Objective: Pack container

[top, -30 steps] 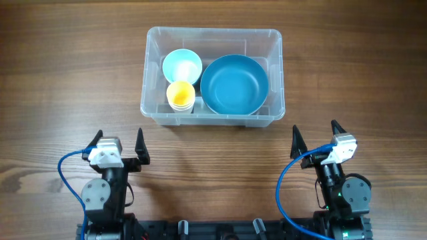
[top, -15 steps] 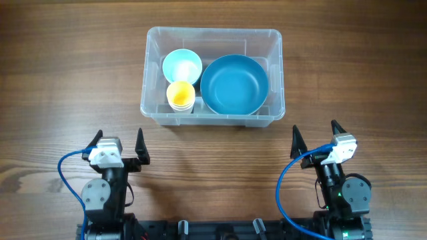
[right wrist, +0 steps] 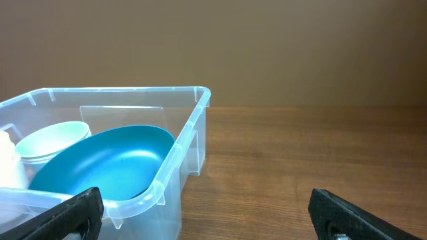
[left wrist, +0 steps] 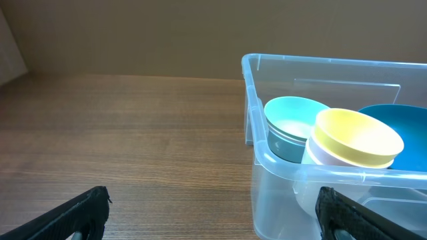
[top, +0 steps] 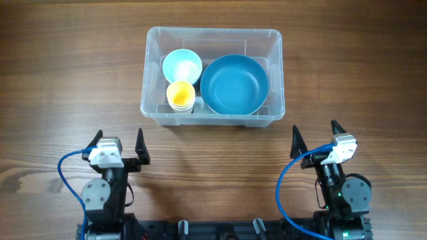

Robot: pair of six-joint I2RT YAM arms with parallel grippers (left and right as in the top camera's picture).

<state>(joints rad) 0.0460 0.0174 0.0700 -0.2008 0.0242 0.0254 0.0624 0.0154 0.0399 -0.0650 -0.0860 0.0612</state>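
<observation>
Clear plastic container stood on the wooden table, holding a large blue bowl, small pale-blue bowl and yellow cup, left gripper and right gripper both spread wide, empty, well apart from it.

Clear container, upright, mid-table

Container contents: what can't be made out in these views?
- Left wrist: yellow cup base, blurred through the container near wall.
- Left wrist: large blue bowl cut off by the right edge.
- Right wrist: pale bowl half hidden behind the large blue bowl.
</observation>
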